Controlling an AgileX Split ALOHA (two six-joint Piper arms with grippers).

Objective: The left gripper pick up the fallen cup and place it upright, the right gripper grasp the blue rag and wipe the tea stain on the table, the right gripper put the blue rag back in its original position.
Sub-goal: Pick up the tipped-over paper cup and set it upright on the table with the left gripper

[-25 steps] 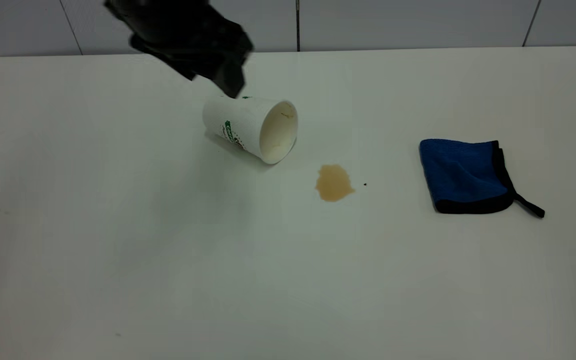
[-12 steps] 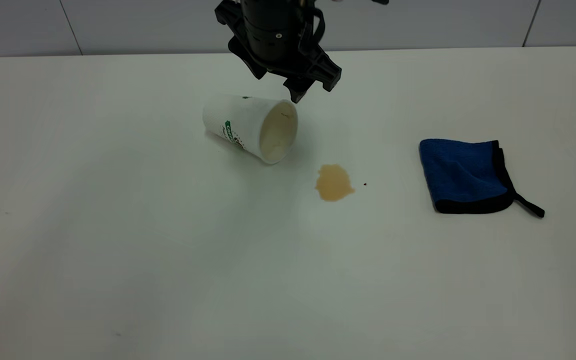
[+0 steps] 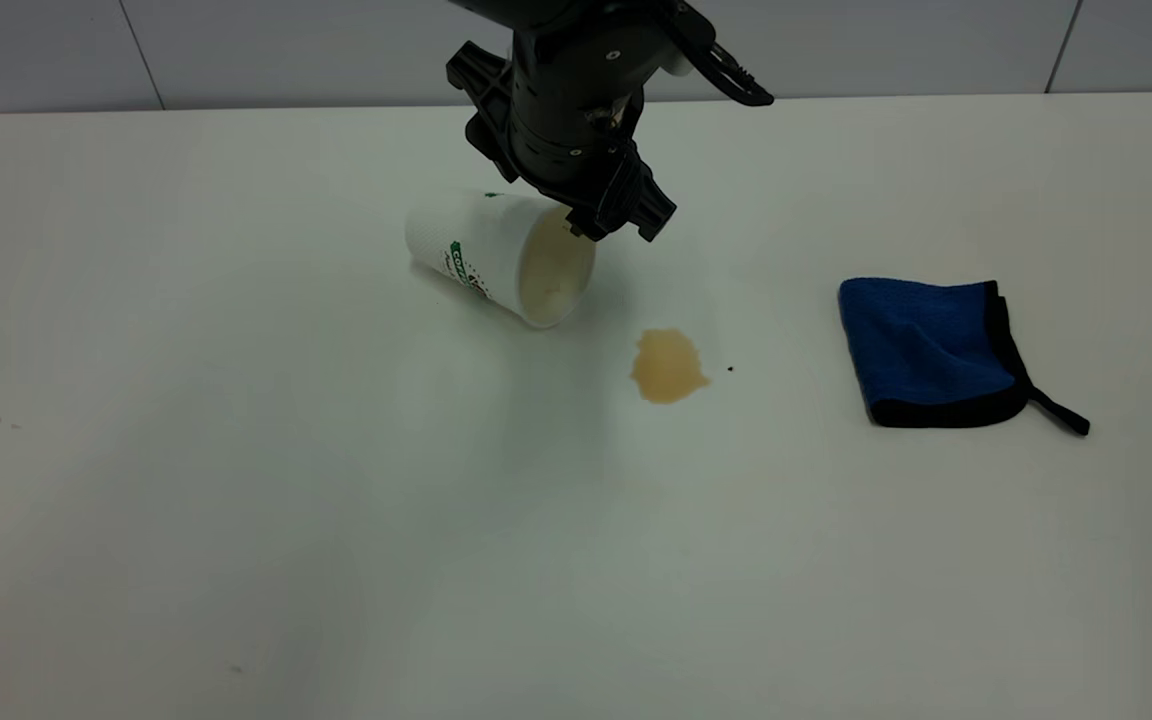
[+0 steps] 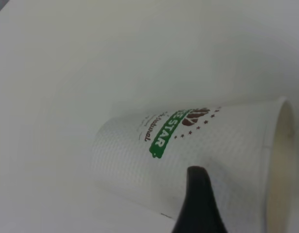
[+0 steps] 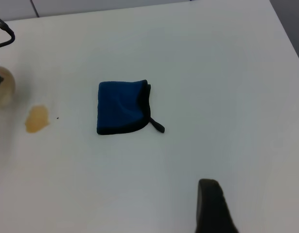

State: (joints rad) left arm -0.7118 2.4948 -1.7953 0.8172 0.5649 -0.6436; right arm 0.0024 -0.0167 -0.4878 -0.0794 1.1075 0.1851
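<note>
The left gripper hangs right over the rim of the cup, jaws apart, seemingly lined up to pinch the rim. The cup lies on its side on the table (mouth toward the tea stain). The blue rag sits untouched; the right gripper shows only one fingertip, so I cannot tell its state.

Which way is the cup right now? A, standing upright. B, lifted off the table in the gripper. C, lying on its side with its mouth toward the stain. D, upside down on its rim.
C: the cup lies on its side, its open mouth facing the stain.
</note>
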